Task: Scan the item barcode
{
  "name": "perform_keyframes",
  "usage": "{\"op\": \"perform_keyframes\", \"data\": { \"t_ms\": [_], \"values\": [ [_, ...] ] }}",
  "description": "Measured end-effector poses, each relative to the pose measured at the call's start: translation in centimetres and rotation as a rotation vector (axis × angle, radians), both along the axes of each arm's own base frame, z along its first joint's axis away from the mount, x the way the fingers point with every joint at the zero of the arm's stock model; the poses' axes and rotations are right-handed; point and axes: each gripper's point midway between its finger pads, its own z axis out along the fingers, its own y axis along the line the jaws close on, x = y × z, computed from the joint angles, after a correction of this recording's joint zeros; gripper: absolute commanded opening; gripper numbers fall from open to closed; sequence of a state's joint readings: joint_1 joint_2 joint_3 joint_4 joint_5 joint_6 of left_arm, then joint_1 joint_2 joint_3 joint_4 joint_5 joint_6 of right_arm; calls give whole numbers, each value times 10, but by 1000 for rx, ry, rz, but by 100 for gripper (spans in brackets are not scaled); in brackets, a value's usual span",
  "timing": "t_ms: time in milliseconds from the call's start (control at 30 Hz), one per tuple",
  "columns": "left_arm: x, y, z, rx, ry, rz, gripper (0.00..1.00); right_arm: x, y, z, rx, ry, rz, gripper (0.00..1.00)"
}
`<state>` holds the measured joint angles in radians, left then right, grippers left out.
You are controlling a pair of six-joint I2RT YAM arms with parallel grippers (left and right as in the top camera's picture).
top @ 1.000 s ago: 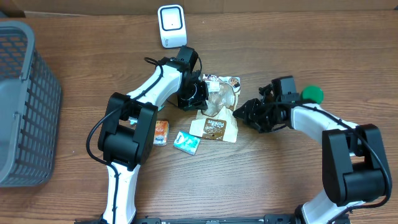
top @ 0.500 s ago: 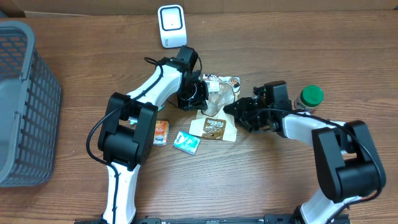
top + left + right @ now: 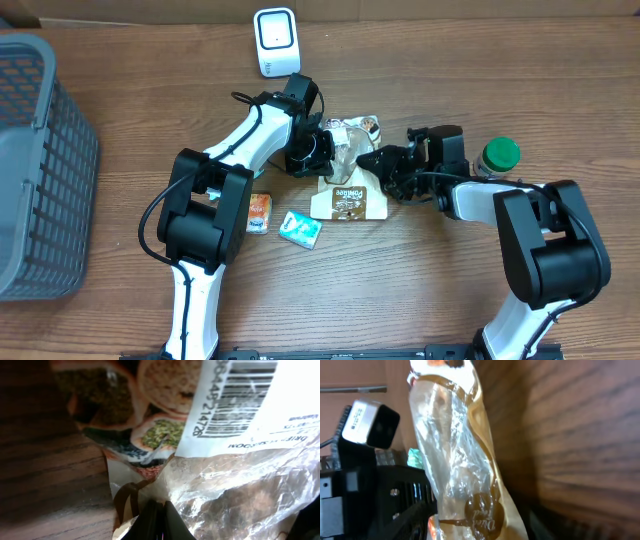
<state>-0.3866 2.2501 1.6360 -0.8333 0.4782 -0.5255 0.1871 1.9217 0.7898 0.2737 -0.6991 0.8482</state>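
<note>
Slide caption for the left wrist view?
Left end effector pinches the snack bag, barcode label showing at top.

I log: clear-and-tan crinkled plastic bag [image 3: 350,198] with brown printed logo; its white sticker [image 3: 240,400] carries black barcode stripes. White box scanner [image 3: 275,42]. Grey lattice plastic basket [image 3: 40,170]. Green-lidded jar [image 3: 498,153]. Orange packet [image 3: 259,212], teal packet [image 3: 300,229]. Brown wood-grain tabletop [image 3: 450,290].

This looks like a mock shop checkout on a wood-grain table [image 3: 450,290], with a white barcode scanner [image 3: 275,41] standing at its far edge. Left of the scanner sits a grey shopping basket [image 3: 40,165]. In front of the scanner lie a snack bag [image 3: 350,200], small packets [image 3: 300,229] and a green-lidded jar [image 3: 498,155].
</note>
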Motion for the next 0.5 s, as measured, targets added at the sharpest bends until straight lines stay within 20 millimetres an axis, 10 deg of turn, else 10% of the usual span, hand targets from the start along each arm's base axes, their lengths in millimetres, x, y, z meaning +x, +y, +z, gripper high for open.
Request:
{"op": "perform_keyframes", "data": {
  "t_ms": [500],
  "values": [
    [0, 0, 0, 0, 0, 0, 4, -13, 42, 0, -25, -88, 121, 54]
  ]
}}
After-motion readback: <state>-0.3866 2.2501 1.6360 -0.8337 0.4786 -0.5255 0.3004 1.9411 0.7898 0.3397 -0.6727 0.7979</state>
